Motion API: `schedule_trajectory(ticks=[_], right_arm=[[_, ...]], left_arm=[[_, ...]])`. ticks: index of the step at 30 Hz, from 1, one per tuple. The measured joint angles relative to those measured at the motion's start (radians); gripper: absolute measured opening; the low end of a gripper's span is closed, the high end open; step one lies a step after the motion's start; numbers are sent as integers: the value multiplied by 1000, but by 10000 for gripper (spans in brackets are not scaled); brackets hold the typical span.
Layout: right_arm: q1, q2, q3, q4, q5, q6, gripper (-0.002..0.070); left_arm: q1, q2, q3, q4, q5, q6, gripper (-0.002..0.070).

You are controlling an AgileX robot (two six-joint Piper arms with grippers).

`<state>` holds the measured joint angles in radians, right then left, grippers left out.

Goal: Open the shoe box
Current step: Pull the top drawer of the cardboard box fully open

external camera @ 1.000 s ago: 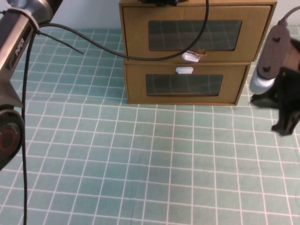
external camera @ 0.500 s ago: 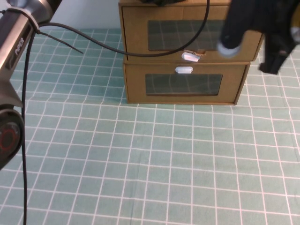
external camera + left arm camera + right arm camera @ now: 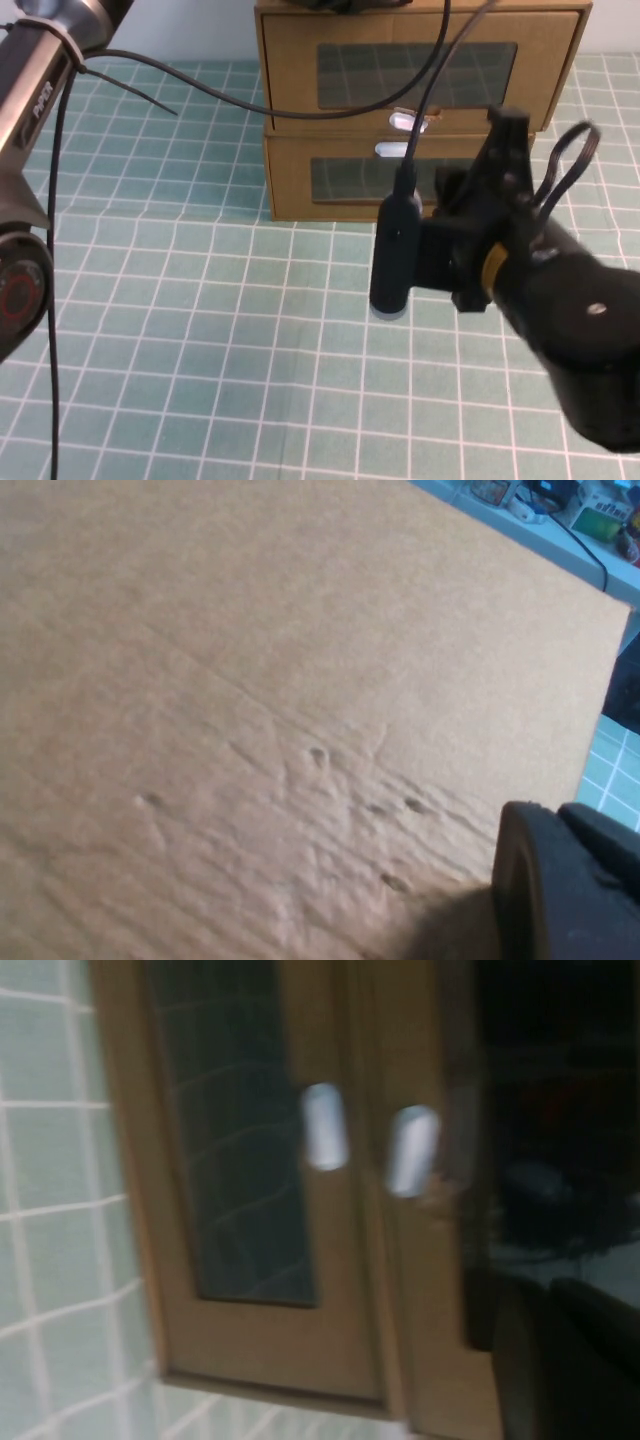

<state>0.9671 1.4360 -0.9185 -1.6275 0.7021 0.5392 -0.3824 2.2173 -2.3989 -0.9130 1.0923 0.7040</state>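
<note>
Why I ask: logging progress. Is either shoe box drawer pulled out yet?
No: the lower box and upper box sit flush; the right gripper hovers shut before them, the left gripper over the top.

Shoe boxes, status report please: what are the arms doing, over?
Right gripper shut, in front of lower shoe box. Left gripper over upper shoe box. Both closed; white pull tabs untouched.

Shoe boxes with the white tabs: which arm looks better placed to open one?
Right, probably. The right gripper, shut, is in front of the shoe boxes, facing their white tabs. The left gripper is over the cardboard top, away from the tabs.
</note>
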Motion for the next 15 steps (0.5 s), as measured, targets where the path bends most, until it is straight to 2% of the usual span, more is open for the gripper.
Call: schedule_trajectory(ticks=[4,9,11,15], right_arm=[[-10,77,-3,-14,6,119,50],[-54,216,-92,-17,42,196,256],[-69,265,-134,-18,69,206,315],[-90,351,-220,-18,107,210,361]], left_arm=[[0,0,0,-11,10,-2,-5],[0,2,0,-35,26,-2,-5],[0,3,0,-38,32,-2,-5],[0,3,0,-41,43,-2,-6]])
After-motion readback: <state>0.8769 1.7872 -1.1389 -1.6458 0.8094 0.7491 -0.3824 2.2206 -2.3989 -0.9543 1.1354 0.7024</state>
